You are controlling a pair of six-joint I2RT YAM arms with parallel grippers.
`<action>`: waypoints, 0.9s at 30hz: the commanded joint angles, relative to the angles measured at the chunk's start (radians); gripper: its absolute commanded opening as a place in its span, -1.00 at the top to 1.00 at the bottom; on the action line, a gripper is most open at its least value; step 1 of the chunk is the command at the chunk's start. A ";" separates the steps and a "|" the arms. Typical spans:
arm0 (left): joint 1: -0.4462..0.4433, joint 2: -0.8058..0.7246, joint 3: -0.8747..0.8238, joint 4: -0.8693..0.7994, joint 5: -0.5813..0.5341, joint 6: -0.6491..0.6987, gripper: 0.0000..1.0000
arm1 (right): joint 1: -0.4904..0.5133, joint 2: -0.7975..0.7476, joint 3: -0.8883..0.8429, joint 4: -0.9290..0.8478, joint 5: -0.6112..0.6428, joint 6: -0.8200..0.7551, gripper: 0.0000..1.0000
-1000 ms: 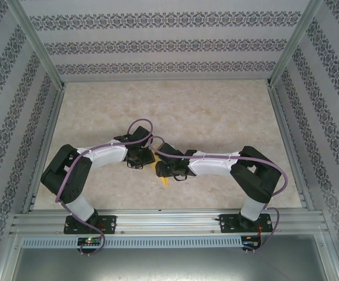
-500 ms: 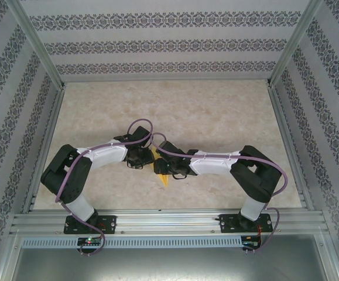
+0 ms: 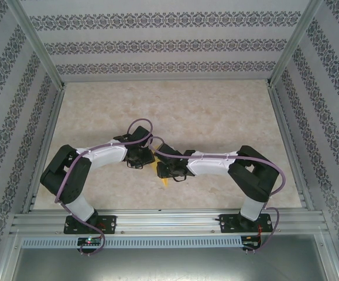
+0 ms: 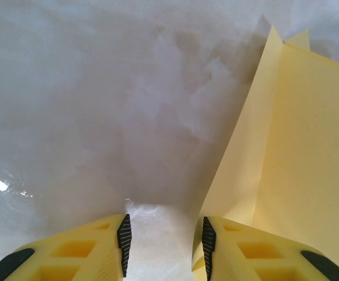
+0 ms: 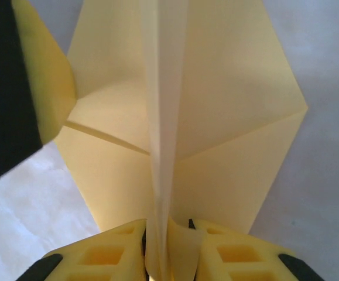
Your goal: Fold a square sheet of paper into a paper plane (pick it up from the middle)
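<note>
Paper plane (image 5: pixel 233 117), half-folded, yellow-orange, matte, laid on table (image 3: pixel 216 111) approx. centre, pointed tip turned twd near edge, centre crease raised as upright ridge, ridge pinched by right gripper (image 5: pixel 164 234), flaps spread L and R w/ diagonal folds

A pale marbled tabletop (image 3: pixel 204 111) with beige veining fills the middle of the overhead frame; it shows again as a glossy whitish surface across the upper left of the left wrist view (image 4: pixel 99 105) and down the right edge of the right wrist view (image 5: pixel 327 146). Wallpapered panels with dark floral bands stand at the top (image 3: pixel 169 44), left (image 3: pixel 5 99) and right (image 3: pixel 333 99). Two aluminium posts (image 3: pixel 37 44) (image 3: pixel 295 41) slant in from the upper corners. Along the bottom run a ribbed aluminium rail (image 3: pixel 169 221), a slotted strip (image 3: pixel 169 241) and a plain grey sheet (image 3: pixel 169 263).
</note>
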 commanded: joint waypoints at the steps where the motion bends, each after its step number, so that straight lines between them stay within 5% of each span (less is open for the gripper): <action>1: 0.010 -0.042 -0.011 -0.017 -0.013 0.004 0.19 | 0.005 0.029 0.035 -0.035 0.023 -0.018 0.49; 5: 0.010 -0.062 -0.018 -0.012 -0.014 0.011 0.19 | 0.005 0.037 0.044 -0.040 0.027 -0.028 0.51; 9: 0.010 -0.103 -0.034 -0.010 -0.028 0.008 0.18 | 0.002 0.037 0.059 -0.065 0.044 -0.029 0.74; 15: 0.010 -0.278 -0.089 -0.032 -0.140 -0.016 0.14 | -0.013 -0.008 0.123 -0.188 0.122 -0.067 0.82; 27: 0.026 -0.677 -0.253 -0.110 -0.373 -0.045 0.01 | -0.225 0.122 0.382 -0.417 0.141 -0.186 0.78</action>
